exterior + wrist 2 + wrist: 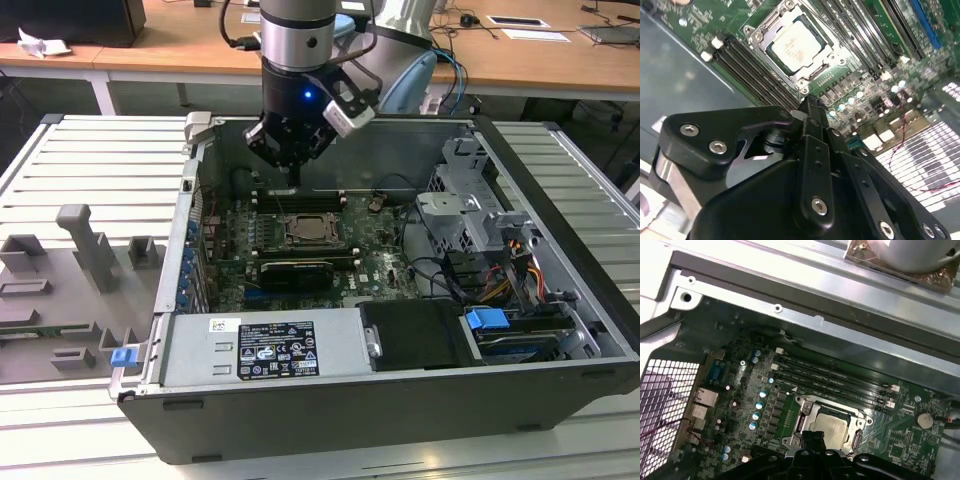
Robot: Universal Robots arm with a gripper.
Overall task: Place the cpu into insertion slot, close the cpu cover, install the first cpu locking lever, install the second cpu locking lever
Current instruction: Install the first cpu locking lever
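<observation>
Second wrist view: gripper (810,107), fingers pressed together and empty, hovers at six o'clock of the seated cpu (794,45); lever work wants a square, gentle push.

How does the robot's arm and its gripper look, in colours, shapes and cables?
In the exterior view, the arm is a silver-grey cylinder with pale blue joint caps, and black cables run beside it. Under it sits the black gripper, with a small blue light on its body and a grey-white block at one side. In the second wrist view, its black links carry silver screws.
</observation>
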